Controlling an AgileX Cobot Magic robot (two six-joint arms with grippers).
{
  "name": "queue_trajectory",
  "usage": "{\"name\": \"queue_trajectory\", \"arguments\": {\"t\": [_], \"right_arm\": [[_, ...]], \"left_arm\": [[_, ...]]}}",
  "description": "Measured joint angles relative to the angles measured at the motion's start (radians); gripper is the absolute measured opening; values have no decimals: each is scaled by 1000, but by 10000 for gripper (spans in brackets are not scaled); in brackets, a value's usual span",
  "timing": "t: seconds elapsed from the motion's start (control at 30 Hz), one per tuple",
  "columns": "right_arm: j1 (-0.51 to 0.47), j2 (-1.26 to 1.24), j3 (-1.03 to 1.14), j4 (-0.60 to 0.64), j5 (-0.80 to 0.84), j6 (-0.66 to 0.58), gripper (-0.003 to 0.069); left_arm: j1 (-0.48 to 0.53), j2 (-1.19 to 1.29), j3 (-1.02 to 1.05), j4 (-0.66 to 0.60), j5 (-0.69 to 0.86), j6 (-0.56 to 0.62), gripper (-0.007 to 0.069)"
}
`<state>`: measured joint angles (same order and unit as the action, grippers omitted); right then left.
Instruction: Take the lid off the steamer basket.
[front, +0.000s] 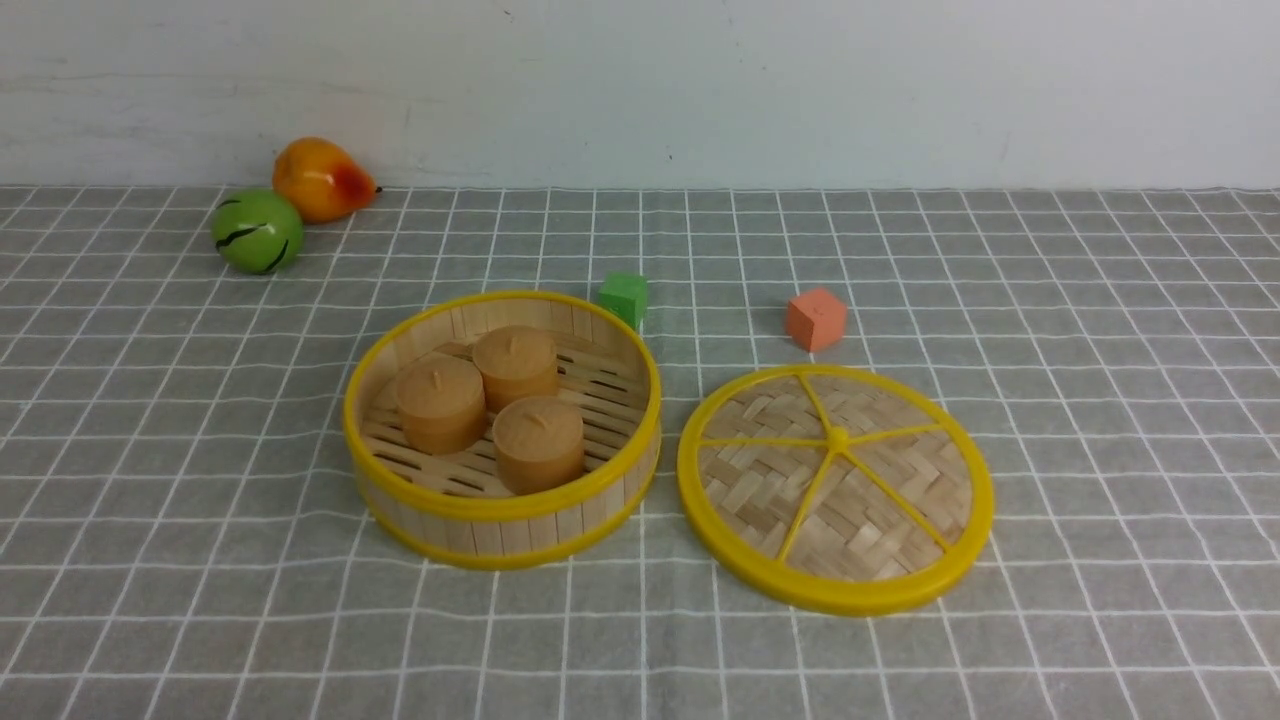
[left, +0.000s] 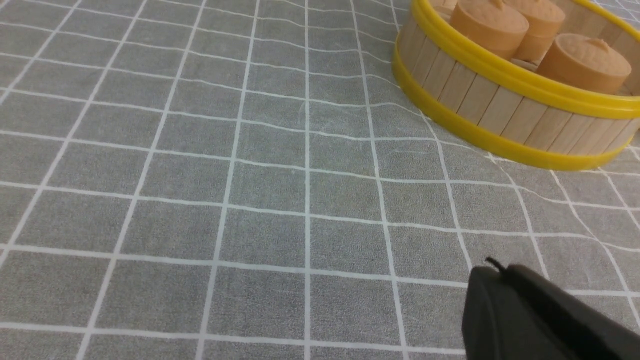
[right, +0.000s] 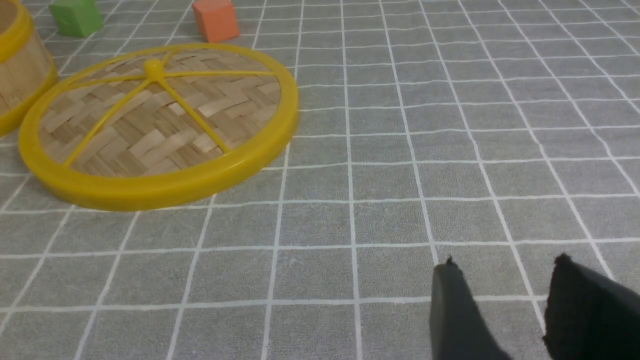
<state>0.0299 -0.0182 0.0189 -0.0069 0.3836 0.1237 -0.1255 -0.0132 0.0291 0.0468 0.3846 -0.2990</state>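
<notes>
The steamer basket (front: 500, 525) stands uncovered at the middle of the checked cloth, with three tan cylinder buns (front: 440, 400) inside. The lid (front: 850, 500) lies flat on the cloth just to its right, a small gap between them. Neither gripper shows in the front view. In the left wrist view my left gripper (left: 492, 272) is shut and empty, low over the cloth, well short of the basket (left: 500, 107). In the right wrist view my right gripper (right: 505, 262) is open and empty, over the cloth away from the lid (right: 150, 125).
A green cube (front: 624, 298) sits just behind the basket and an orange cube (front: 816, 319) behind the lid. A green round fruit (front: 257, 231) and an orange fruit (front: 322, 179) lie at the far left by the white wall.
</notes>
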Motion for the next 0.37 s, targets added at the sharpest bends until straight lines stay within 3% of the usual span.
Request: {"name": "queue_trajectory", "arguments": {"t": [0.37], "right_arm": [[0, 0, 0, 0, 0, 0, 241]], "left_arm": [[0, 0, 0, 0, 0, 0, -8]]}}
